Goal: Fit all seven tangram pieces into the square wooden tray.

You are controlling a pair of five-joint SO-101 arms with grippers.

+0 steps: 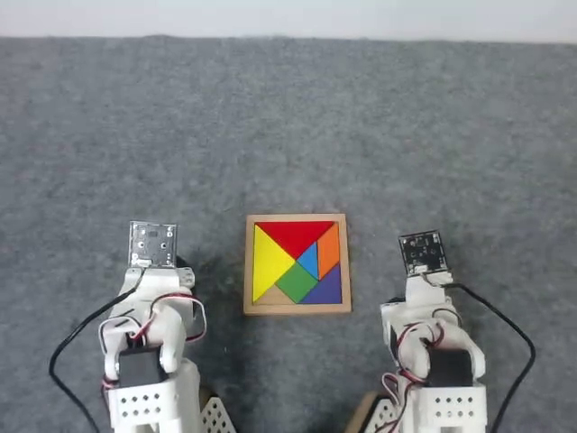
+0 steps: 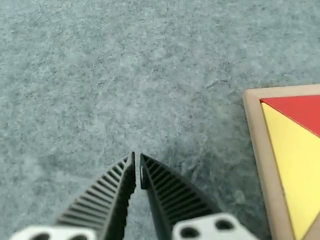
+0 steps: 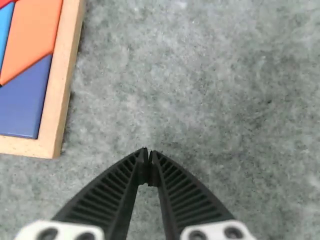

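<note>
Tray point(image 1: 297, 309) lying between left gripper point(image 2: 137, 157) and right gripper point(image 3: 146, 151), each just beside its rim, about equally near, both pressed together and empty; packed with coloured pieces point(image 1: 297, 263) (tan corner toward left gripper: piece or bare wood, cannot tell).

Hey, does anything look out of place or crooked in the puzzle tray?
Nothing is askew: the coloured pieces sit flush in the tray. One oddity: the small triangle beside the yellow piece, at the corner nearest the left arm, is wood-coloured, either a plain piece or an empty slot; I cannot tell.
</note>
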